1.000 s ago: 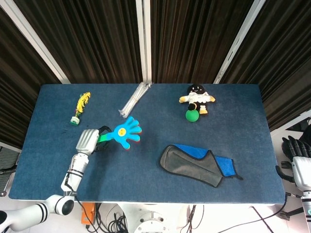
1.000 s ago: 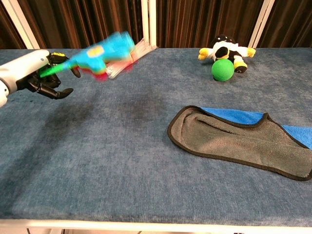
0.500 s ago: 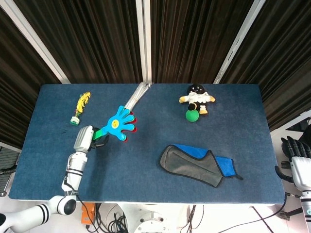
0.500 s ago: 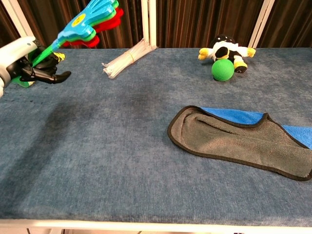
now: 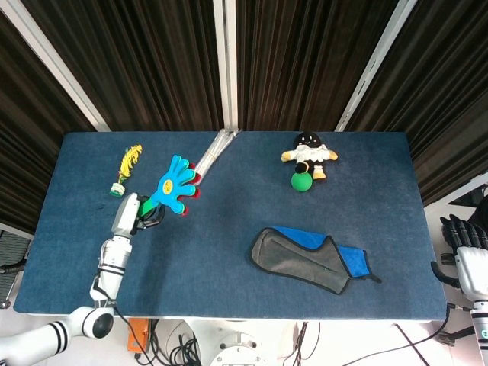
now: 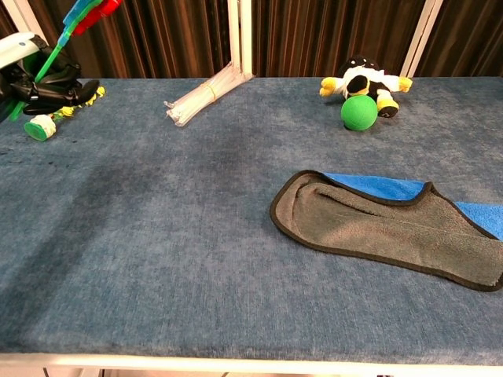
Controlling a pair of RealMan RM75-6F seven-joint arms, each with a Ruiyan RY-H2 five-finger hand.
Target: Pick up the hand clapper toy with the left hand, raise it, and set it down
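The hand clapper toy [image 5: 172, 187] has a blue palm-shaped head with red and green layers behind and a green handle. My left hand [image 5: 128, 216] grips that handle and holds the toy well above the blue table [image 5: 229, 252], head tilted up and to the right. In the chest view my left hand [image 6: 35, 75] is at the top left with the green handle [image 6: 49, 59] rising from it, and most of the toy's head is cut off by the top edge. My right hand [image 5: 467, 244] hangs off the table's right side, fingers open, holding nothing.
A yellow feathered toy [image 5: 126, 169] lies at the far left, a clear bundle of straws [image 5: 211, 155] at the back middle. A plush doll [image 5: 308, 155] with a green ball [image 5: 301, 181] sits back right. A grey and blue cloth [image 5: 313, 259] lies front right.
My left hand has lifted the clapper higher; the toy's head has swung up, leaving most of the chest view. The right hand stays still.
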